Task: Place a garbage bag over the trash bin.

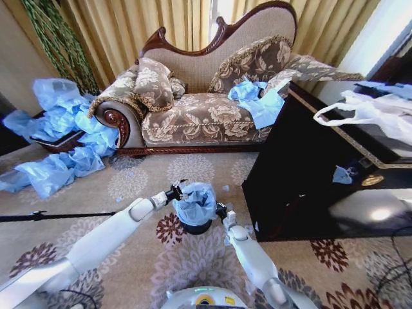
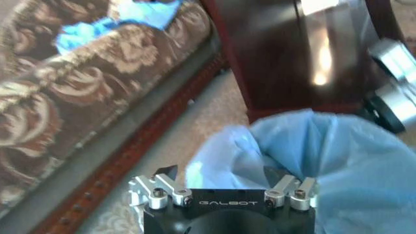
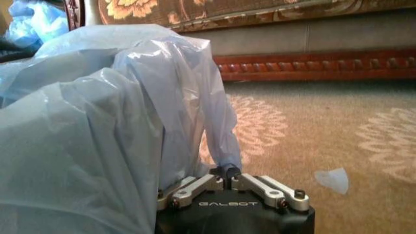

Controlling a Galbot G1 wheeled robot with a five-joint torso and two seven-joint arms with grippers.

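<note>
The light blue garbage bag (image 1: 195, 201) is draped over the top of the small black trash bin (image 1: 196, 226), which stands on the carpet just in front of me; only the bin's lower part shows beneath the plastic. My left gripper (image 1: 176, 192) is at the bag's left edge. In the left wrist view its fingers (image 2: 165, 172) stand wide apart, open, with the garbage bag (image 2: 338, 165) bulging between and beyond them. My right gripper (image 1: 221, 211) is at the bag's right side. It (image 3: 225, 171) is shut on a thin fold of the garbage bag (image 3: 117, 122).
A patterned sofa (image 1: 206, 116) stands behind the bin. A dark glossy cabinet (image 1: 302, 174) is close on the right, with a white handled bag (image 1: 370, 112) on top. Heaps of blue bags (image 1: 61, 135) lie at the left, and a black cable (image 1: 51, 216) crosses the floor.
</note>
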